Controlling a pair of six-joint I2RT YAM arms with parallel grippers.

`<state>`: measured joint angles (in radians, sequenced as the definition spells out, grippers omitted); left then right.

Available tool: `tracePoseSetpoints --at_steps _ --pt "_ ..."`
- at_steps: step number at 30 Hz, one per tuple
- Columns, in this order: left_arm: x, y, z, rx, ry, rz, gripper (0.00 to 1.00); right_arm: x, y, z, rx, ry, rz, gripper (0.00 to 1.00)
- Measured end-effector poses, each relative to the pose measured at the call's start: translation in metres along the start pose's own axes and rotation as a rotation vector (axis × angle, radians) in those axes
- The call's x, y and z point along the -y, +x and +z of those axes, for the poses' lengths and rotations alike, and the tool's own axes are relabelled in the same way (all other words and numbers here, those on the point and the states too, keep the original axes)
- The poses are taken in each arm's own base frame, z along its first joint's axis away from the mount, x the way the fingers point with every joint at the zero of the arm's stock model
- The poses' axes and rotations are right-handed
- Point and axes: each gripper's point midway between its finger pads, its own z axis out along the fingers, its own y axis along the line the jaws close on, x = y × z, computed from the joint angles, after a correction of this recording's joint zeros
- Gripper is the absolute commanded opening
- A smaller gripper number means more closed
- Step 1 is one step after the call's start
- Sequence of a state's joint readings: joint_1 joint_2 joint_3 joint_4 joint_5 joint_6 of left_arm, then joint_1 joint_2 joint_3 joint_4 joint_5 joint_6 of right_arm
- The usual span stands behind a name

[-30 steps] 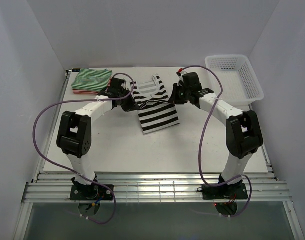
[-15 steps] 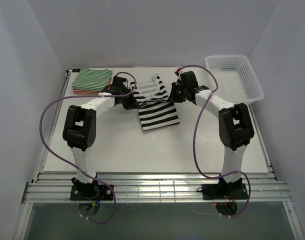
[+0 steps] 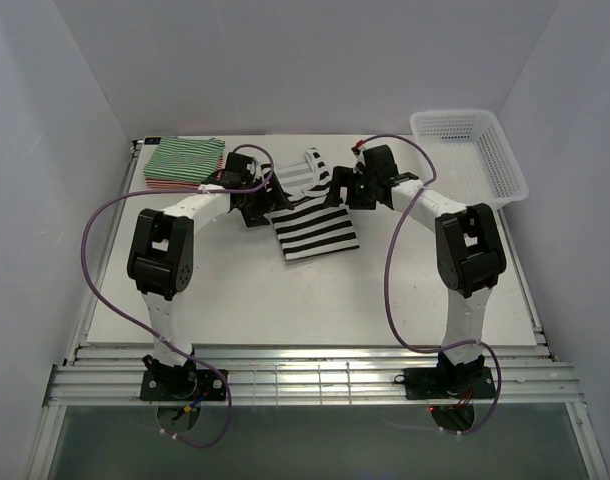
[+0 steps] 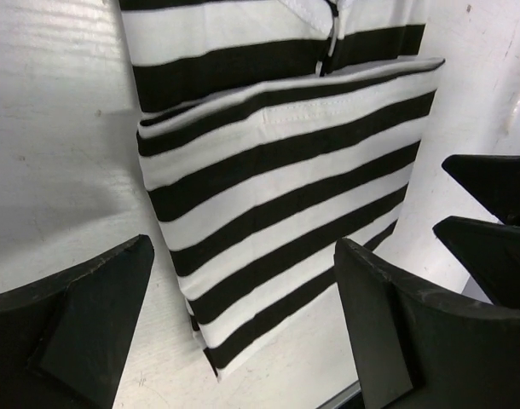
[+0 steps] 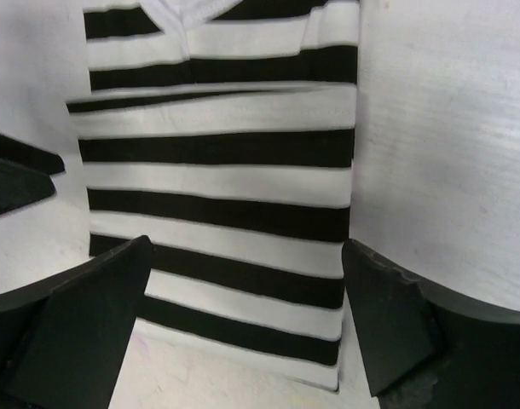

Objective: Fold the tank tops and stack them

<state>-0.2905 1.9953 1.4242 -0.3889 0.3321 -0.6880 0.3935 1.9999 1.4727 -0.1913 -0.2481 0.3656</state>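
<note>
The black-and-white tank top (image 3: 316,226) lies at mid-table, its lower half folded up over itself and its straps pointing to the back. My left gripper (image 3: 259,207) is open at its left edge and my right gripper (image 3: 343,189) is open at its right edge, neither holding anything. In the left wrist view the top (image 4: 277,187) lies flat beyond the open gripper (image 4: 243,328). The right wrist view shows the same top (image 5: 217,187) below the open gripper (image 5: 243,328). The green-and-white top (image 3: 186,158) sits folded at the back left on the red-and-white one (image 3: 161,184).
A white lattice basket (image 3: 497,168) stands at the back right corner. White walls close in the table (image 3: 235,290) on the left, back and right. The right gripper's fingers (image 4: 490,213) show at the right of the left wrist view.
Both grippers were shut on the black-and-white top's side edges and now stand open. The folded cloth has dropped flat on the table.
</note>
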Motion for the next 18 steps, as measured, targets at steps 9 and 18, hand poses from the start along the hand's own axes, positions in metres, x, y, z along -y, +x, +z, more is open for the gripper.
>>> tracePoseSetpoints --at_steps 9,18 --pt "-0.008 0.054 -0.033 -0.059 0.011 0.0 0.98 0.005 0.059 -0.051 -0.059 0.011 0.024 0.9" --pt "-0.026 0.117 -0.03 -0.17 -0.006 -0.035 0.89 0.029 0.098 -0.057 -0.129 0.034 0.13 0.92"
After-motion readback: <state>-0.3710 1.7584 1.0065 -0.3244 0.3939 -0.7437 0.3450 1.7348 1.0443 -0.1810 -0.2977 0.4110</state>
